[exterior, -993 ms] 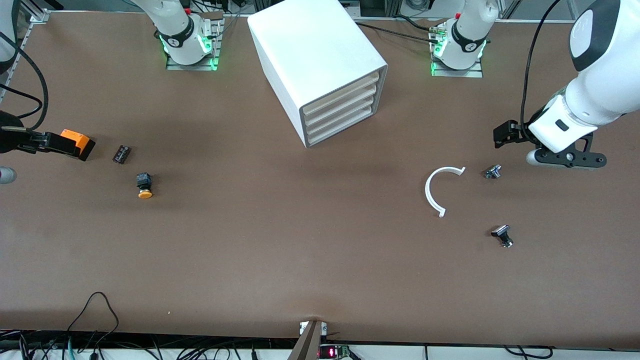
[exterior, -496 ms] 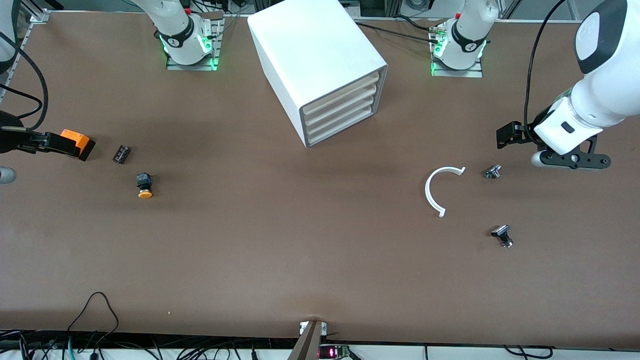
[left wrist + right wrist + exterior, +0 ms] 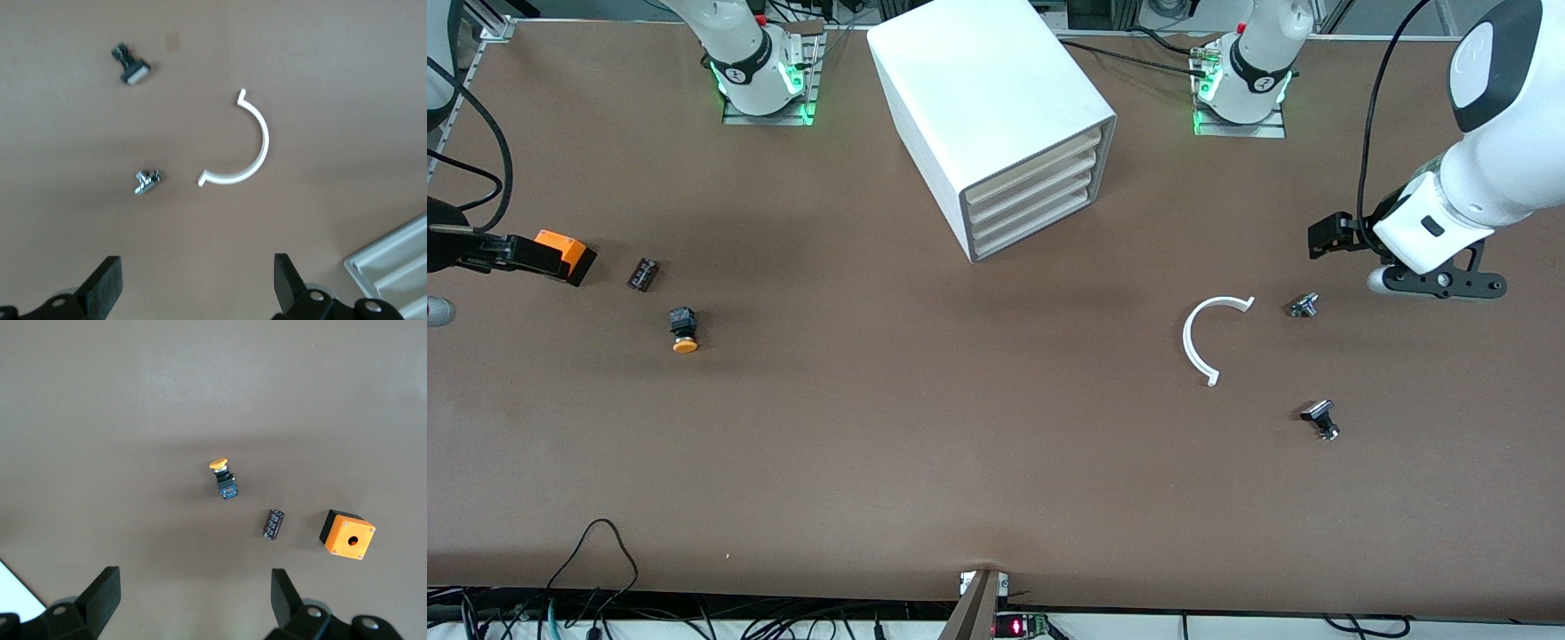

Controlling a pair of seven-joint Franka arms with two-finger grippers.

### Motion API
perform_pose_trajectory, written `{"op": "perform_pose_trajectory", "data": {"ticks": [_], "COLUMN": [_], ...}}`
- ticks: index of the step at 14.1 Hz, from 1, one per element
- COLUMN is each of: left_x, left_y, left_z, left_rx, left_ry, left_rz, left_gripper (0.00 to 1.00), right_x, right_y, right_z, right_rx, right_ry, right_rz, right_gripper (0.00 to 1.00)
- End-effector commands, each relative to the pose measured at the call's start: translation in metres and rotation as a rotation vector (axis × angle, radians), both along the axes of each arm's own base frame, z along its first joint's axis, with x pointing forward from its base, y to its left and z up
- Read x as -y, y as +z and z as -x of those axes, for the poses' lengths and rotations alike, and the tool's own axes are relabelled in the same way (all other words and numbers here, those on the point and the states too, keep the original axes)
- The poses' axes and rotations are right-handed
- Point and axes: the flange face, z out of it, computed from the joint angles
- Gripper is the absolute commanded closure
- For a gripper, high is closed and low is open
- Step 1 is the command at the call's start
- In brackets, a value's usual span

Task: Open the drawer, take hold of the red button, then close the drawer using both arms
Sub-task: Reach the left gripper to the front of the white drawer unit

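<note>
The white cabinet (image 3: 996, 107) stands mid-table between the two bases. Its four cream-edged drawers (image 3: 1032, 200) are all pushed in, and I cannot tell the task's drawer from the others. A corner of the drawer stack (image 3: 393, 267) shows in the left wrist view. The button is hidden; no red cap shows anywhere. My left gripper (image 3: 195, 267) is open and empty. It hangs (image 3: 1436, 283) over the table at the left arm's end, beside a small metal part. My right gripper (image 3: 193, 580) is open and empty over the right arm's end of the table. That hand's black body and part of its arm reach into the front view.
Toward the right arm's end lie a yellow-orange capped button (image 3: 684, 329), a small black cylinder (image 3: 643, 274) and an orange box with a hole (image 3: 565, 253). Toward the left arm's end lie a white C-shaped piece (image 3: 1209, 338) and two small metal parts (image 3: 1304, 305) (image 3: 1320, 420).
The left arm's hand has shifted slightly toward its end of the table, then eased back a little. The right arm and the objects have not moved.
</note>
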Motion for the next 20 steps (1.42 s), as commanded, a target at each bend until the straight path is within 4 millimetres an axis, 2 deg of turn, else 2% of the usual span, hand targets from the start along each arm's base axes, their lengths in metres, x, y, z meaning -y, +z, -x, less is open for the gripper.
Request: {"op": "perform_pose_trajectory", "data": {"ticks": [1,6,10,12,16,20], "left_x": [0.005,0.001,0.015,0.018,0.043,0.079], "left_y": [0.006,-0.005,-0.038,-0.054,-0.123,-0.202], "left_z": [0.005,0.012,0.008,0.008,0.015,0.01], "left_rx": [-0.04,-0.153,-0.214,-0.247,-0.357,-0.423], "left_ry": [-0.025,0.022,-0.115,-0.159,-0.196,-0.297], "left_rz": [0.031,0.253,0.482,0.519,0.715,0.762], "left_gripper": [0.0,0.0,0.0,0.0,0.0,0.0], "right_x": [0.002,-0.002,-0.003,-0.02,-0.016,-0.036], "right_y": [0.006,0.008,0.008,0.011,0.008,-0.022], "right_z": [0.001,-0.001,-0.004,-0.004,-0.005,-0.015], "right_rx": [0.013,0.028,0.046,0.053,0.047,0.0], "right_ry": [-0.013,-0.006,0.009,0.017,0.013,0.042], "right_rz": [0.011,0.01,0.007,0.008,0.004,0.009], "right_gripper": [0.0,0.0,0.0,0.0,0.0,0.0]}}
